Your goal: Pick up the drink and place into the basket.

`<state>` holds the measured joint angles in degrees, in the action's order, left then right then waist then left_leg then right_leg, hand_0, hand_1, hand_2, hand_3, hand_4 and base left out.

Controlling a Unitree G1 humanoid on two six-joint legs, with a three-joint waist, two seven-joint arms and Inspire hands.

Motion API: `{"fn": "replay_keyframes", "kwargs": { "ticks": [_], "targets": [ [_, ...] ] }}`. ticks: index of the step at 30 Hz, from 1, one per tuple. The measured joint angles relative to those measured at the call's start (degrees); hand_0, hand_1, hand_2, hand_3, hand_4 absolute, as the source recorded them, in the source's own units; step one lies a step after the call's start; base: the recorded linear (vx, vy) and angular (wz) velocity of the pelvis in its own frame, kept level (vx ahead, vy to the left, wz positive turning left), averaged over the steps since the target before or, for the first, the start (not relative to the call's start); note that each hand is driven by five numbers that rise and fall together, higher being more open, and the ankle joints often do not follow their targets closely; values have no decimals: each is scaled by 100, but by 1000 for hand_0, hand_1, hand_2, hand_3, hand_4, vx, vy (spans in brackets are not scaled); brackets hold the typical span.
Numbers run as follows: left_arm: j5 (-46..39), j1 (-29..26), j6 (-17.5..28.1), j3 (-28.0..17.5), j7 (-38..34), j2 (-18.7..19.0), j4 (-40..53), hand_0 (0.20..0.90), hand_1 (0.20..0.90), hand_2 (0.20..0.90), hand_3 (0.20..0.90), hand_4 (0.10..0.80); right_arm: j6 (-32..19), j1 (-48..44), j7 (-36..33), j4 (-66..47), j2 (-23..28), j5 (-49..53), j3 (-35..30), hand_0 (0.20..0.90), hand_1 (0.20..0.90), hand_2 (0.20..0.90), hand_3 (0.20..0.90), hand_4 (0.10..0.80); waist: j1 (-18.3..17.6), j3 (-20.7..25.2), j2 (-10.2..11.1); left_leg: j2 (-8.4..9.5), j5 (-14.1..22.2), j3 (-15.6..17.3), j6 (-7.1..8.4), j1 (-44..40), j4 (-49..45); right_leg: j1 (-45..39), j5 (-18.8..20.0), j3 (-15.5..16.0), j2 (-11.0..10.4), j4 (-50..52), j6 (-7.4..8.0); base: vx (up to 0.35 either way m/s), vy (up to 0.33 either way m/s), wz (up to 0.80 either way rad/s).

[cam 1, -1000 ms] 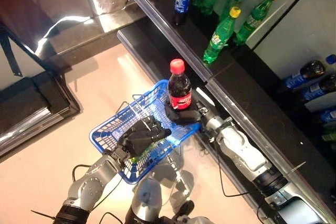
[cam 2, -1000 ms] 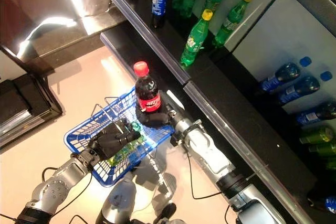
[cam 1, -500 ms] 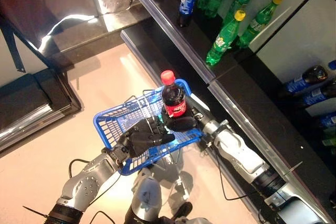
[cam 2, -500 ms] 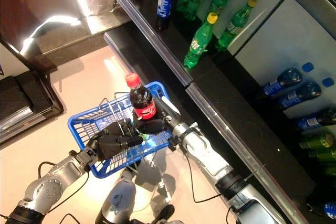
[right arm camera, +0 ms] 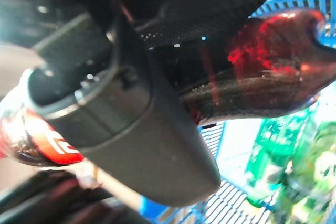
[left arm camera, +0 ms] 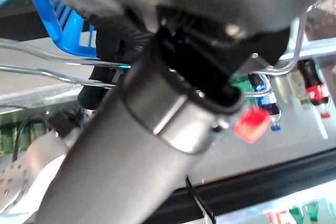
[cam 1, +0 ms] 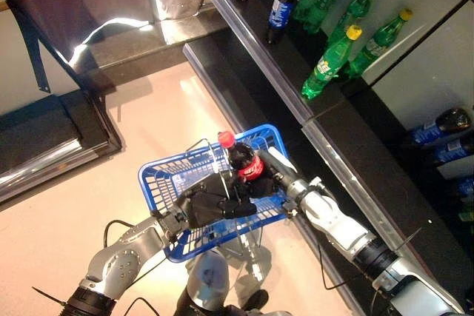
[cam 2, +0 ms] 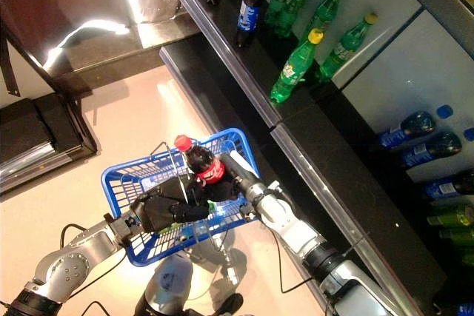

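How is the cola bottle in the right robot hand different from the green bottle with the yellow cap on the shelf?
The cola bottle is dark with a red cap; the green bottle has a yellow cap. The cola bottle is tilted over the blue basket in the right robot hand; the green bottle rests untouched on the shelf. Both are capped.

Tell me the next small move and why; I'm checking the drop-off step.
Probably lower a little further, then let go. The right hand is curled round the cola bottle, tilted inside the blue basket, which the left hand holds by its wire handle. A green bottle already lies beneath.
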<state>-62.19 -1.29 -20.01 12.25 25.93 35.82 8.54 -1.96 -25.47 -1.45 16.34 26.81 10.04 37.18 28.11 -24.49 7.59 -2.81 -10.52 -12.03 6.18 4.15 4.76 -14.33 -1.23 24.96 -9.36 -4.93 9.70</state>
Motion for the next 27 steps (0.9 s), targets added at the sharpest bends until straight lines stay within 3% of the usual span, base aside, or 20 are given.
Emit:
{"fn": "replay_keyframes", "kwargs": {
  "ticks": [9,27],
  "targets": [
    [2,0,-88,25,106,117,201,300,300,300,200,100,918,-72,-35,36,22,-501,16,300,300,300,200,100,6,1,4,8,-3,-19,10,100,-77,49,0,0,11,0,-1,0,0,0],
    [6,-172,-220,62,371,103,458,300,300,300,200,100,1092,-474,138,244,-223,-1405,372,300,300,300,200,100,18,2,6,24,-1,-97,8,100,-93,8,-1,3,21,0,-1,-2,-3,1]
  ]
}}
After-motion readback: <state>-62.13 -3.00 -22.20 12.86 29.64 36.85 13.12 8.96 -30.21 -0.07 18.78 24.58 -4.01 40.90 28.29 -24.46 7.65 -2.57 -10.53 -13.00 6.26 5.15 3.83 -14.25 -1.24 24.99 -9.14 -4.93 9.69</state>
